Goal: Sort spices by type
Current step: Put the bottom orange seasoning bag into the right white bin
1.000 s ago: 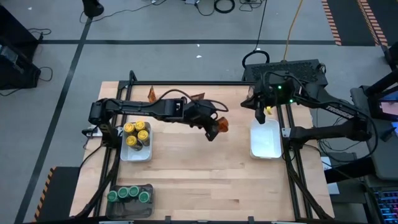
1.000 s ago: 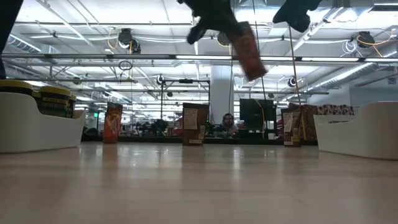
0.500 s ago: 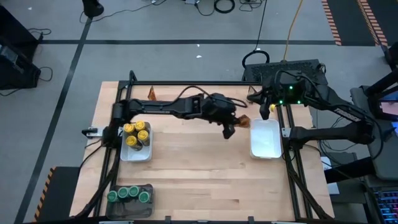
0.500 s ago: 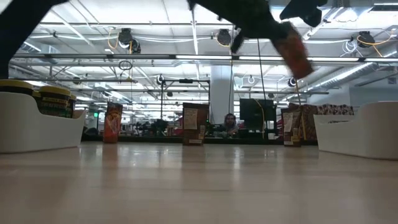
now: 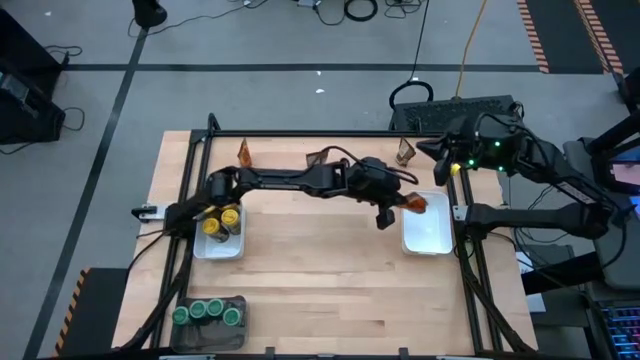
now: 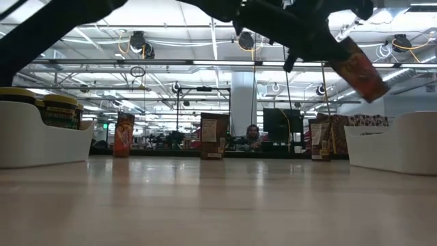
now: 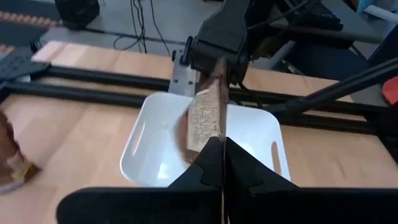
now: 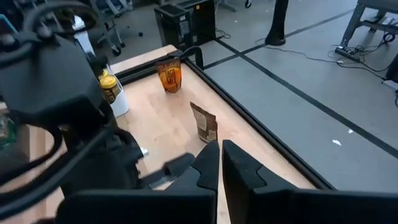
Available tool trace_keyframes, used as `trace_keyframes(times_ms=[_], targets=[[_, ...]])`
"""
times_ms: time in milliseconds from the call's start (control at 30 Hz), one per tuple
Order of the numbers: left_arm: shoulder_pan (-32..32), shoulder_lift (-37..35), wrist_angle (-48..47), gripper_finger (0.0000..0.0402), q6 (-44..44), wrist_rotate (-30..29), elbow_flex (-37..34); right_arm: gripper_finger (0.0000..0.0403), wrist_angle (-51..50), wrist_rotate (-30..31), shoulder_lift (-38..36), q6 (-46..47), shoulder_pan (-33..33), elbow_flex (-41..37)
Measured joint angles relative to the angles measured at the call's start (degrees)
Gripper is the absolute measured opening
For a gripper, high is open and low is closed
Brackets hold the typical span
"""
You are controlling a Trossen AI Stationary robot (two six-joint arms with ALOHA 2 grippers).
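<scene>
My left gripper reaches across the table and is shut on a brown-orange flat packet, held over the far-left rim of the right white tray. The low view shows the packet high above the table. My right gripper is shut on nothing, off the tray's far right corner. Three more packets stand upright on their bottom edges along the far edge. Yellow-lidded jars stand in the left white tray, green-lidded jars in the dark grey tray. My left gripper pinches the packet's near end between its two fingers, one on each flat face. The fingers come from the table's left, slanting a little downward, and lie along the packet. The packet sticks out past the fingertips, tilted and lifted clear above the tray.
The right white tray has nothing in it. A black frame rail runs along the far edge behind the standing packets. Bare wood spreads across the table's middle and near side.
My left gripper has carried the packet toward the table's right edge and a little down, rolling as it went; the packet now hangs over the right white tray's rim. My right gripper has drawn back from above the tray toward the far right corner.
</scene>
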Motion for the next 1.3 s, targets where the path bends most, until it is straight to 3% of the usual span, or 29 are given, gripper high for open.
trace_keyframes(times_ms=[400, 733, 1300], targets=[[1.0, 11.2, 1.4, 0.0000, 5.4, -0.7, 13.3, 0.0000, -0.1, -0.3, -0.3, 1.7, 0.0, 0.0], [2.9, 11.5, 1.8, 0.0000, 9.9, -1.7, 13.0, 0.0000, 0.5, -0.3, -0.2, 1.9, 0.0, 0.0], [2.8, 15.6, 0.4, 0.0000, 10.0, -1.5, 13.0, 0.0000, 1.4, -0.1, 0.7, 2.3, 0.0, 0.0]])
